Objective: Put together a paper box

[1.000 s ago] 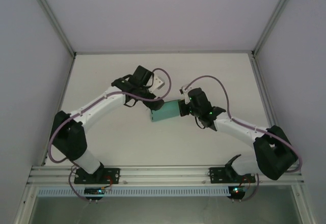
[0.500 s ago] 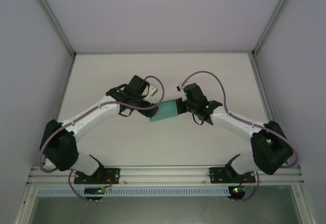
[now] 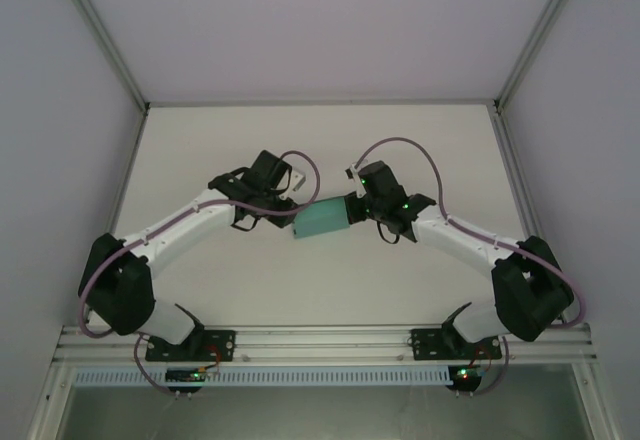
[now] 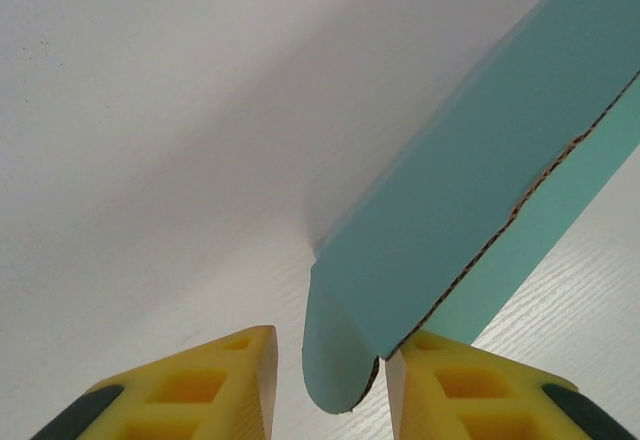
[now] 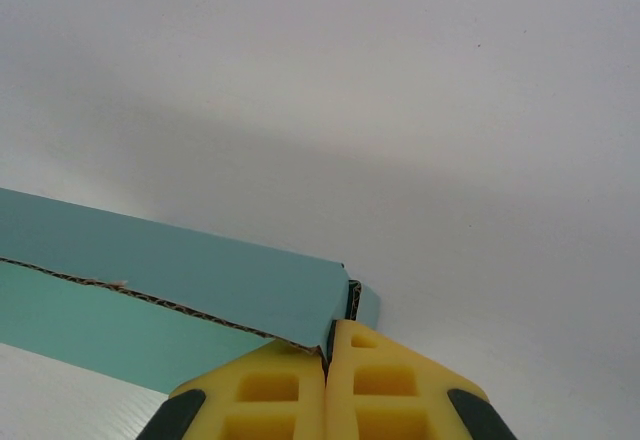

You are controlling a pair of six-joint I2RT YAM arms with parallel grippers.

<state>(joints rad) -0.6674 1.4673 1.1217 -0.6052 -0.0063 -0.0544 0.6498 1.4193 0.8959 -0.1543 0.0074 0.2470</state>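
The teal paper box [image 3: 322,220] hangs just above the middle of the table, held between my two arms as a partly folded shell. My right gripper [image 3: 352,209] is shut on the box's right end; in the right wrist view its yellow fingers [image 5: 270,390] pinch a folded edge of the box [image 5: 180,260]. My left gripper [image 3: 293,210] is at the box's left end. In the left wrist view a rounded flap [image 4: 335,355] of the box [image 4: 470,190] sits between the jaws of my left gripper [image 4: 330,360]. The right finger [image 4: 450,380] touches the flap and the left finger [image 4: 235,380] stands apart.
The white table [image 3: 320,280] is walled by grey panels on the left, back and right. An aluminium rail [image 3: 320,340] with both arm bases runs along the near edge.
My left arm swung left and its gripper came down onto the box's left end, its jaws narrowing round the flap. The right gripper shifted the box slightly left.
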